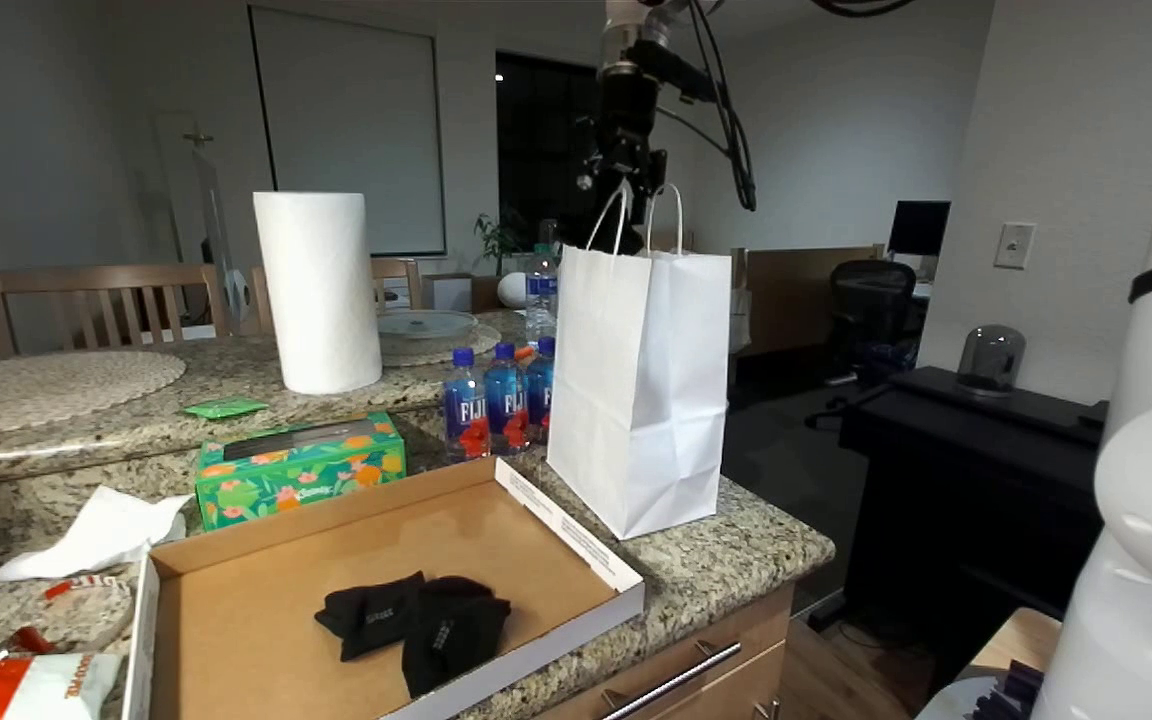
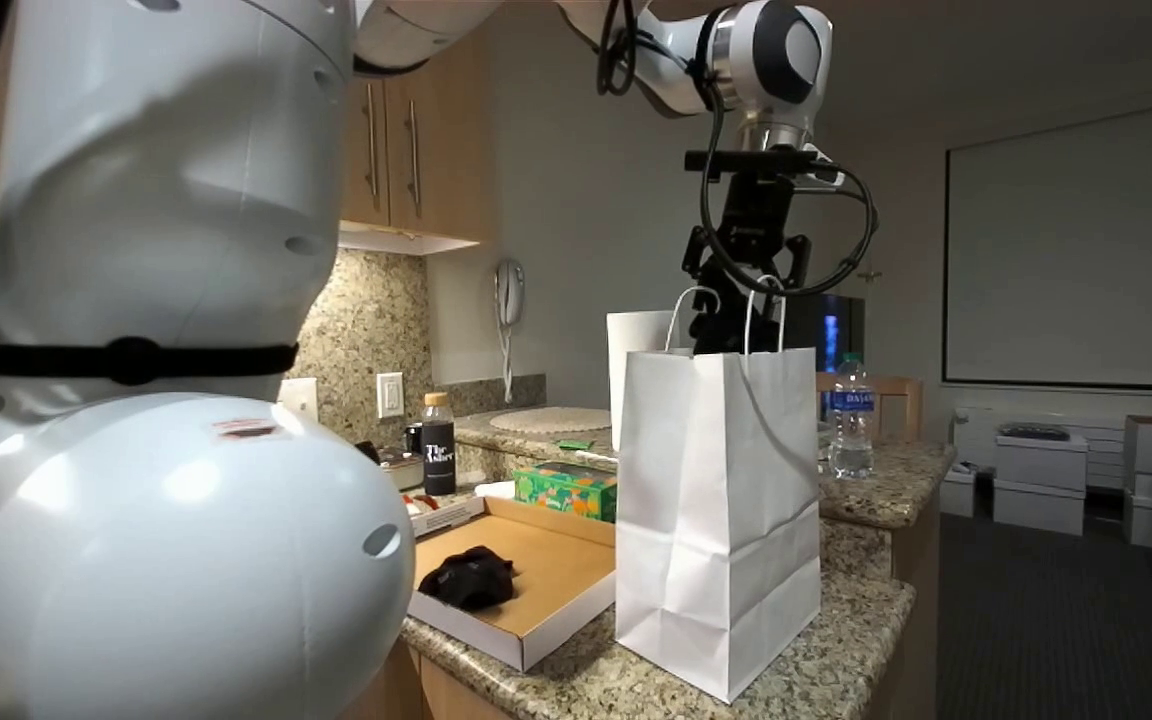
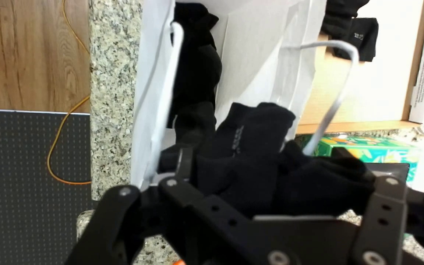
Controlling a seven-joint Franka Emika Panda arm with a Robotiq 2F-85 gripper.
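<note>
Wrist view: black sock bundle (image 3: pixel 248 129) btwn the jaws, which stand spread wide; can't tell if they touch it. Its long axis runs crosswise, approx. from one jaw to the other, w/ one folded end poking ahead over the mouth of a white paper bag (image 2: pixel 686 520). Bag's upright on the table (image 1: pixel 766 540), handles (image 3: pixel 330 112) near jaws, more black cloth (image 3: pixel 197 70) inside.

Dim toward the back in both exterior views; brightly lit in an exterior view beneath the wall cabinet (image 2: pixel 426 150), with glare spots on the robot arm (image 2: pixel 176 520) and a thin curved shadow down the white bag (image 2: pixel 716 520). Washed out to near white across the cardboard tray (image 3: pixel 388 88) in the wrist view, blurred at the handles (image 3: pixel 166 94) and end effector (image 3: pixel 271 165).
</note>
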